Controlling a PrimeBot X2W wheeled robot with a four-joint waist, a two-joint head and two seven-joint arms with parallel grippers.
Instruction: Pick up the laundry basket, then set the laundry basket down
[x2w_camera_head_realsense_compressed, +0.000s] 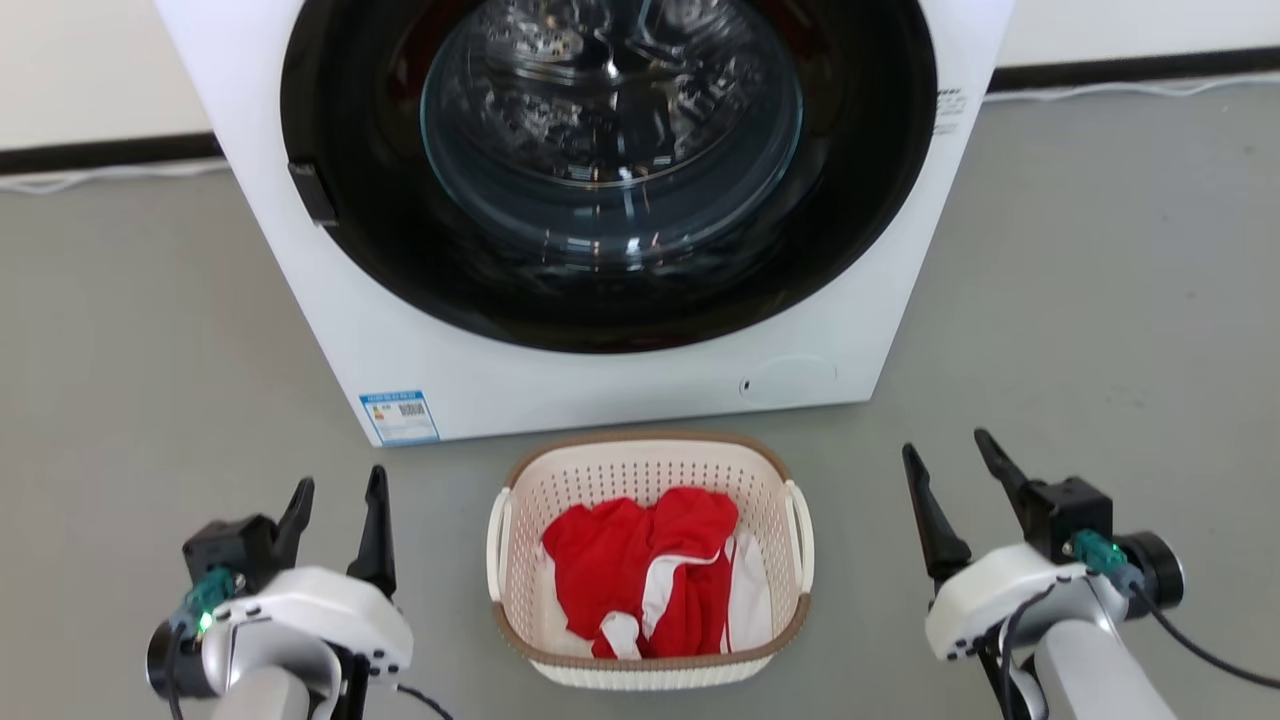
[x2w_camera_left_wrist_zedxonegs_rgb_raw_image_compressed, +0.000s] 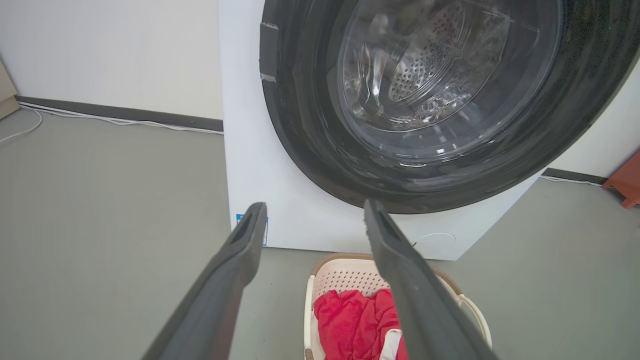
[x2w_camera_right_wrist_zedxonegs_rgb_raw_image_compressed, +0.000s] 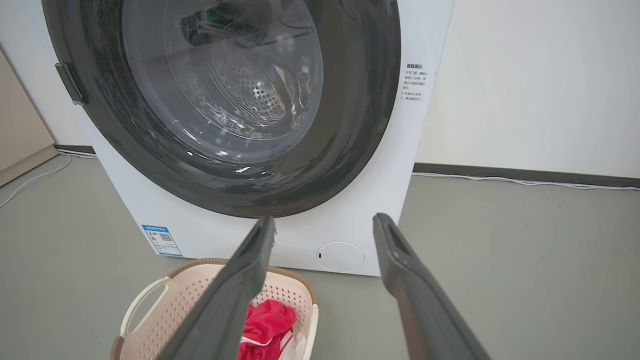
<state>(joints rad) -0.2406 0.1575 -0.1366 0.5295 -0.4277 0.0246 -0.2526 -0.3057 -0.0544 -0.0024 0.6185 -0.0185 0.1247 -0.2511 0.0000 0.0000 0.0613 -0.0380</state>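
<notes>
Basket axis: we see the basket (x2w_camera_head_realsense_compressed: 645, 472) upright, mouth up. In the head view it looks wider from 9 to 3 o'clock than from 12 to 6, though the view's slant keeps us from being sure. Its white handles (x2w_camera_head_realsense_compressed: 494, 545) sit on the 9 and 3 o'clock sides.
Basket place: on the grey floor (x2w_camera_head_realsense_compressed: 150, 350), just at 6 o'clock of the washer (x2w_camera_head_realsense_compressed: 560, 385).
Left gripper (x2w_camera_head_realsense_compressed: 341, 478): at the basket's 9 o'clock, clear of it. Its fingers are spread, hold nothing and point to 12 o'clock.
Right gripper (x2w_camera_head_realsense_compressed: 945, 443): at the basket's 3 o'clock, also clear. Its fingers are parted and hold nothing.
Basket contents: we see crumpled red and white clothes (x2w_camera_head_realsense_compressed: 640, 550) lying on the bottom.
Washer: its round glass door (x2w_camera_head_realsense_compressed: 610, 130) is closed. We can't make out any laundry behind it.
</notes>
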